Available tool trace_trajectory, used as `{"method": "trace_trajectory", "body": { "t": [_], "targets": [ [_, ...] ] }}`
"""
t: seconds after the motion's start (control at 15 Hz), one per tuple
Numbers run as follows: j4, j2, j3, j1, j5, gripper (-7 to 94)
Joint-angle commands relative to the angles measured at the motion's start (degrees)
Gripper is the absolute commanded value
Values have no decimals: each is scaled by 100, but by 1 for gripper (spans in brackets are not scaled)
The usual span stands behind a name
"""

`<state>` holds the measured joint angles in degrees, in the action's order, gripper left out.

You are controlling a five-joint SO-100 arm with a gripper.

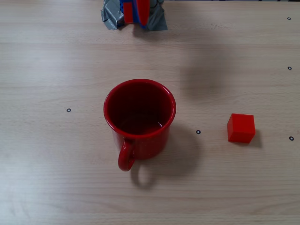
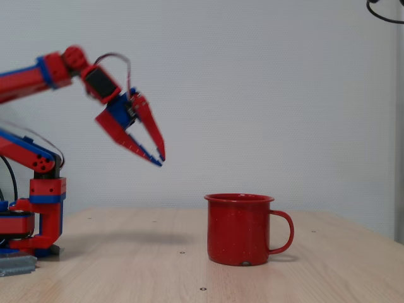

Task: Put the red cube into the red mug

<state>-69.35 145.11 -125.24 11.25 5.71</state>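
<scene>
Pale wood-grain boards make up the surface (image 1: 56, 65), dotted with a few small black ring marks, and a plain white wall stands behind it in the side-on fixed view. Near the middle stands the red mug (image 1: 139, 118), upright, its round rim open to the overhead camera and its inside holding nothing but a dark glossy sheen. Its loop handle points toward the bottom edge of the overhead picture; seen from the side (image 2: 241, 228), the handle sticks out to the right, and faint white speckles show on the enamel.

The red cube (image 1: 241, 127) sits flat on the surface to the right of the mug in the overhead view, well apart from it and touching nothing else (the side view does not show it at all).

The red-and-blue arm rises from its base (image 2: 31, 214) at the left of the side view, where a grey patch of tape lies under it. The pincer (image 2: 159, 154) hangs high in the air, up and to the left of the mug, tilted down to the right. Its two pointed fingers (image 2: 150, 129) are spread at the root and nearly meet at the tips, with nothing between them.
</scene>
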Motion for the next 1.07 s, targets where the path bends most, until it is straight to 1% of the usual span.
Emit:
{"method": "trace_trajectory", "body": {
  "t": [0.0,0.07,0.2,0.33,0.47,0.6,0.8,1.0],
  "targets": [
    [-668,-501,1503,255,290,0],
    [-1072,-853,2118,369,448,0],
    [-2276,-1934,3788,624,817,0],
    [-2839,-2514,4904,993,984,0],
    [-3050,-2795,5528,1345,1274,0],
    [-3050,-3340,6073,1705,1336,0],
    [-3111,-4834,7260,2303,1521,0],
    [-3103,-6223,8350,2654,1696,0]
  ]
}}
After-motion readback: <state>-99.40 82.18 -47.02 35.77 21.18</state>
